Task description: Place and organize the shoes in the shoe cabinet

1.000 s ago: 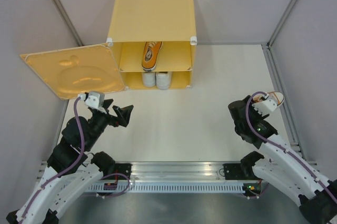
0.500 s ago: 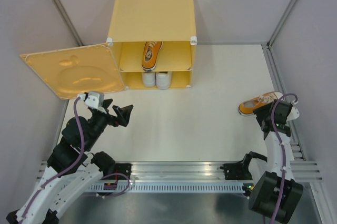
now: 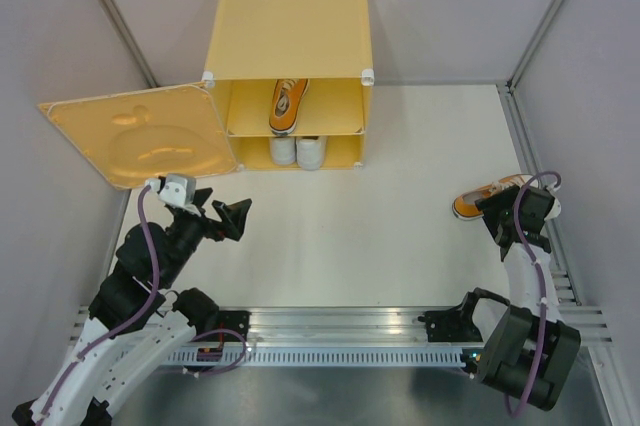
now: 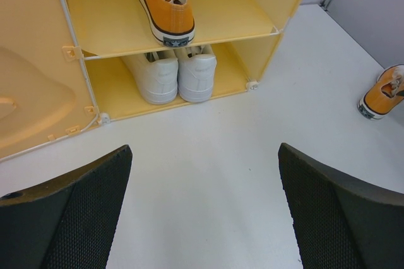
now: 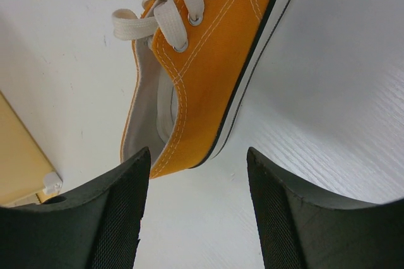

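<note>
Door [image 3: 135, 146] of the shoe cabinet [image 3: 288, 36] is seen swung wide open on the left, its embossed face turned up to the overhead camera. Just below it, the left pincer [image 4: 203, 155] is held over the counter [image 4: 208, 218], fingers spread wide and nothing gripped, aimed at the open cabinet front. Inside, one orange sneaker [image 3: 288, 106] is laid on the inner shelf [image 4: 214, 26], heel at the front edge. Beneath it, the white pair [image 4: 170, 76] is tucked into the lower compartment, side by side and touching, heels outward. Over on the right, well apart from the cabinet, the other orange sneaker [image 5: 202, 60] is found on the counter. The right pincer [image 5: 196, 155] is spread, and the sneaker's heel end is framed between its fingers in the wrist view. Whether the sneaker is touched cannot be told.
</note>
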### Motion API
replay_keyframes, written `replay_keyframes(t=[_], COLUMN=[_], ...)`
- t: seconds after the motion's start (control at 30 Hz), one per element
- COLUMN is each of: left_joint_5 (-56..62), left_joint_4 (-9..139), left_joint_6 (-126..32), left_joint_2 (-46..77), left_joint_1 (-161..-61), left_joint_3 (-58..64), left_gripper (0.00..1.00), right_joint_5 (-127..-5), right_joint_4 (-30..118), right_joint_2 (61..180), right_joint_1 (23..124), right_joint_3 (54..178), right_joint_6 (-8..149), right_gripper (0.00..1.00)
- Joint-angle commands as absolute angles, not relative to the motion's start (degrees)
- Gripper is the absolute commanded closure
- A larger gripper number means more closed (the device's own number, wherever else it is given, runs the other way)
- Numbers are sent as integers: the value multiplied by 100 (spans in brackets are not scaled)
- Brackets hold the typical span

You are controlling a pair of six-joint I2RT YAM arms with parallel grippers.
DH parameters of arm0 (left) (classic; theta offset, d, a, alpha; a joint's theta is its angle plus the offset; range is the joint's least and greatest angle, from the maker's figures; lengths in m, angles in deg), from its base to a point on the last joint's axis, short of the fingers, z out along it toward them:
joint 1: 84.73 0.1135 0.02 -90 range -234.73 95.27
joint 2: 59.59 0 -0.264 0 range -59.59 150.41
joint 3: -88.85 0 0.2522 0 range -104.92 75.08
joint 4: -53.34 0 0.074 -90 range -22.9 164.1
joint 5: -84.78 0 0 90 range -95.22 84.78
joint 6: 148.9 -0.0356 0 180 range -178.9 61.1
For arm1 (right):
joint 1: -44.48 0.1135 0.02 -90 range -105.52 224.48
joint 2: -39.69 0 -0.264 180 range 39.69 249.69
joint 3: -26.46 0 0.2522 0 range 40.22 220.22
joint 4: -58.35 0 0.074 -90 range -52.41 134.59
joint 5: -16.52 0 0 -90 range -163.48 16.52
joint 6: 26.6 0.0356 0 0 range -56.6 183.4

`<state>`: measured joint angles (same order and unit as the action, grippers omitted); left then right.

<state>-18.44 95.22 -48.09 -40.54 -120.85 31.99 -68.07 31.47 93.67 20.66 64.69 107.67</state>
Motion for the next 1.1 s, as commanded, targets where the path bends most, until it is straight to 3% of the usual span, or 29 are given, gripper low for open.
replay_keyframes(t=[0.0, 0.1, 0.2, 0.37, 0.8, 0.87, 0.9, 0.93, 1.0, 1.07], left_joint_5=[-1850, -1849, -1648, -1832, -1867, -1876, -1884, -1885, -1885, -1876], left_joint_4=[9312, 9312, 9303, 9312, 9303, 9312, 9312, 9303, 9303, 9312], left_joint_6=[-4985, -4985, -5046, -4985, -4976, -4976, -4976, -4976, -4976, -4976], left_joint_2=[-4087, -4087, -4087, -4095, -4087, -4095, -4087, -4087, -4060, -4069], left_joint_1=[-12085, -12085, -12085, -12085, -12085, -12085, -12085, -12085, -12085, -12085], left_joint_3=[3184, 3184, 3175, 3184, 3193, 3193, 3193, 3193, 3193, 3193], left_gripper=[0, 1, 10, 0, 0, 0, 0, 0, 0, 0], right_joint_5=[-6715, -6636, -6609, -6487, -6828, -6846, -6838, -6829, -6838, -6829], right_joint_4=[3475, 3598, 3686, 3975, 4248, 4354, 4397, 4407, 4398, 4407], right_joint_2=[9496, 9760, 9980, 10200, 10824, 10938, 10974, 11009, 11088, 11027], right_joint_1=[2048, 2039, 2039, 2039, 2171, 2268, 2442, 2557, 2881, 3102], right_joint_3=[6553, 6605, 6658, 6580, 6676, 6650, 6650, 6667, 6720, 6755], right_joint_6=[10735, 10717, 10699, 10743, 10761, 10822, 10822, 10814, 10831, 10831], right_gripper=[33, 34, 35, 37, 38, 49, 59, 79, 95, 98])
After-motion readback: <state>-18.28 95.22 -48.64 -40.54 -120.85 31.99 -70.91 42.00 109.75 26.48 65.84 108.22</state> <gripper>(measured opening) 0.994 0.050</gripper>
